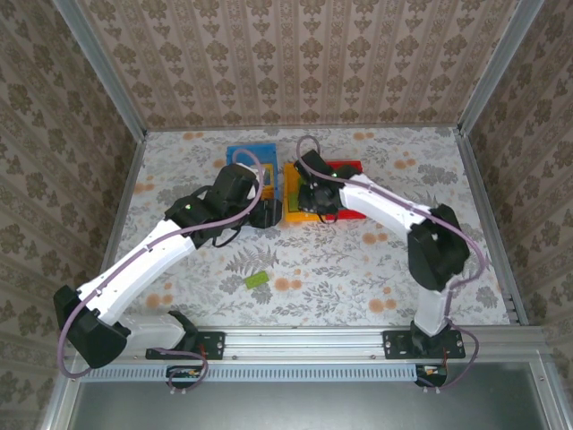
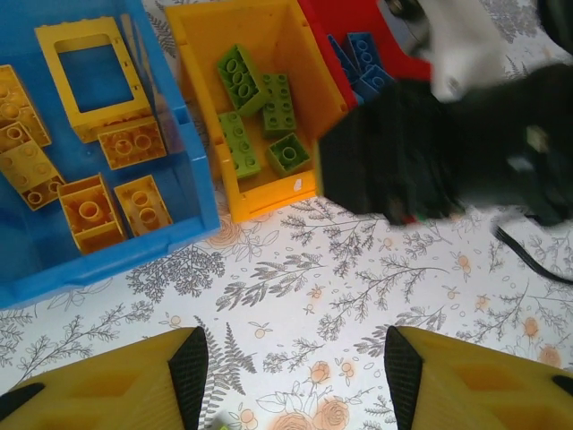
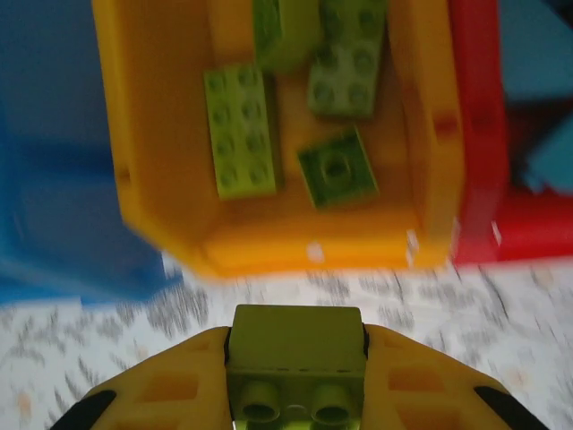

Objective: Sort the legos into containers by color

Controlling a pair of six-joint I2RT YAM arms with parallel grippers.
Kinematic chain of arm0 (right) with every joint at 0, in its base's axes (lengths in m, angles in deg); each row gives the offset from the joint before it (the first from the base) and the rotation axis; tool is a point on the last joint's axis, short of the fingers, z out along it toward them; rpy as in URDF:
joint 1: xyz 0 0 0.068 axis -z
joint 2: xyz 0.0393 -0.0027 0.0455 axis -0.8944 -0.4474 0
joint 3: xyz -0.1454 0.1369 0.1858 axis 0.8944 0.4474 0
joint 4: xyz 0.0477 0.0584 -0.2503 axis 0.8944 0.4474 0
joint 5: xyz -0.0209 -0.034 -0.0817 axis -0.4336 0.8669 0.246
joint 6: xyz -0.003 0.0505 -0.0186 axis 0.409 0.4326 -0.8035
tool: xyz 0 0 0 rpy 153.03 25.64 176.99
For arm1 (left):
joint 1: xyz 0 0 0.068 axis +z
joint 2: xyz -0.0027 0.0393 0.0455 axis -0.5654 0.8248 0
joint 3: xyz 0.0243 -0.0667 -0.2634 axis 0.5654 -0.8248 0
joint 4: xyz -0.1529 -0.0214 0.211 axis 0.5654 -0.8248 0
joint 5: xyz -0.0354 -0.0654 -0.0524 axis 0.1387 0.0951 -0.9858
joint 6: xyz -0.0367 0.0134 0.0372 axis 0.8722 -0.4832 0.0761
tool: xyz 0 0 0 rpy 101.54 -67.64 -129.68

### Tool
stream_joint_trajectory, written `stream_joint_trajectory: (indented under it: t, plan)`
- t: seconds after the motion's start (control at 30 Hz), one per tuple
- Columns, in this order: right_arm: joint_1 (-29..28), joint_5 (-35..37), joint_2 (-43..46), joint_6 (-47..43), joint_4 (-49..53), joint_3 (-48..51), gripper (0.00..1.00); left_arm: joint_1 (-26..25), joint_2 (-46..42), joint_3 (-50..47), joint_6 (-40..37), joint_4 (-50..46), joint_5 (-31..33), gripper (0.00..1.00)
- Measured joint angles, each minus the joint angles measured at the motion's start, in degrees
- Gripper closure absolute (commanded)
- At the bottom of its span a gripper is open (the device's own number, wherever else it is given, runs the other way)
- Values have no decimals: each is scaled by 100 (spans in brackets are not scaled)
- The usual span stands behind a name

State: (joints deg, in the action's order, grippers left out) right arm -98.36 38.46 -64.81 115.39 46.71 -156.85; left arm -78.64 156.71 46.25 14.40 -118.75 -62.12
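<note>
One counter [image 1: 358, 269], covered in a floral-printed sheet and walled by damask wallpaper [image 1: 295, 63]. Set side by side mid-counter: blue bin [image 2: 107, 260], yellow bin [image 2: 197, 54], red bin [image 2: 327, 18]. A lime brick [image 3: 295, 345] is clamped in the right end effector [image 3: 295, 367], just before the yellow bin. The left end effector [image 2: 295, 358] is spread, empty.

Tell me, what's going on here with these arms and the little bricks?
Two robot arms are sorting toy bricks into bins by color. The right arm holds a lime green brick in its jaws close to the yellow bin, where other green bricks lie. Orange-yellow pieces are in the blue bin and blue ones in the red bin. The left arm has its jaws open and empty above the table, where one loose green brick lies.
</note>
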Motion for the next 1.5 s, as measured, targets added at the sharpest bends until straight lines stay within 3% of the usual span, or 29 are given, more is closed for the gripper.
stream_joint_trajectory:
  t: [0.1, 0.3, 0.57, 0.77, 0.97, 1.13, 1.3, 1.5]
  plan:
    - [157, -13, -673, -155, 26, -745, 76, 2, -28, 0, 42, -66, 42, 43]
    - [280, -17, -1574, -345, 188, -1731, 53, 7, -76, -24, 50, -223, 11, 39]
    - [234, -33, -1495, -654, 337, -1733, 39, 149, -92, -640, -363, -577, -457, 35]
    - [94, -37, -203, -1062, 129, -575, 31, 398, -48, -1158, -793, -863, -767, 29]
    - [-251, -166, 1827, -1759, -754, 1298, 16, 446, 369, -1331, -1117, -1038, -767, 29]
    - [-627, -535, 3108, -2221, -1346, 2920, 13, 387, 579, -1458, -1220, -1167, -658, 27]
    - [-772, -778, 3832, -2273, -1392, 3980, 13, 151, 872, -1473, -1259, -1222, -566, 27]
    - [-776, -929, 4006, -2162, -1453, 4251, 13, 68, 1602, -1471, -1303, -1222, -498, 25]
